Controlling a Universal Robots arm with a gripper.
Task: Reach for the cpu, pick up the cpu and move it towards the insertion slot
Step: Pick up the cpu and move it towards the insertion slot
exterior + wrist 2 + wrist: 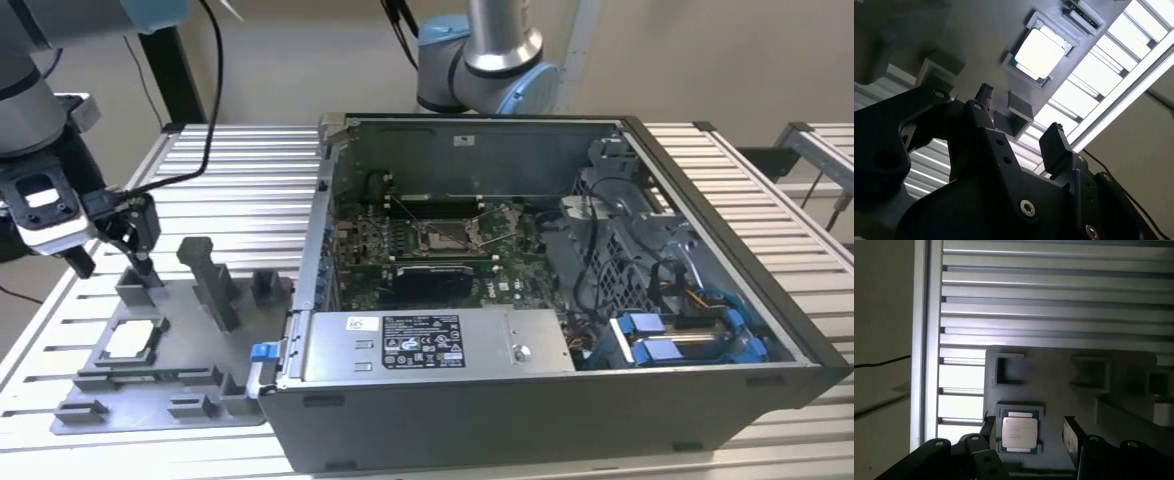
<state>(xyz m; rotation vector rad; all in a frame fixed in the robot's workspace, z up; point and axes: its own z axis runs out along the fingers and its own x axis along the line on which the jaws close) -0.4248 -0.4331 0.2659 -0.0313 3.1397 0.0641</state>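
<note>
CPU point(130, 340) lies flat, pale metal face up, in a shallow square pocket of the grey fixture plate point(160, 405), at the lower left of the exterior view. The second wrist view shows the CPU point(1040, 52) seated in that pocket. In the first wrist view the CPU point(1018, 432) appears between the two dark fingers point(1071, 435).

The gripper point(112, 262) hangs over the plate at the left middle of the exterior view, higher in the frame than the CPU and not touching it. Its jaws are spread and hold nothing.

An upright grey block point(214, 285) stands on the plate just beside the gripper. To the plate's right sits the open computer case point(534, 400). The insertion slot point(447, 235) lies on the case's green board at upper centre, well apart from the CPU. Everything rests on a slatted metal table point(227, 180).
</note>
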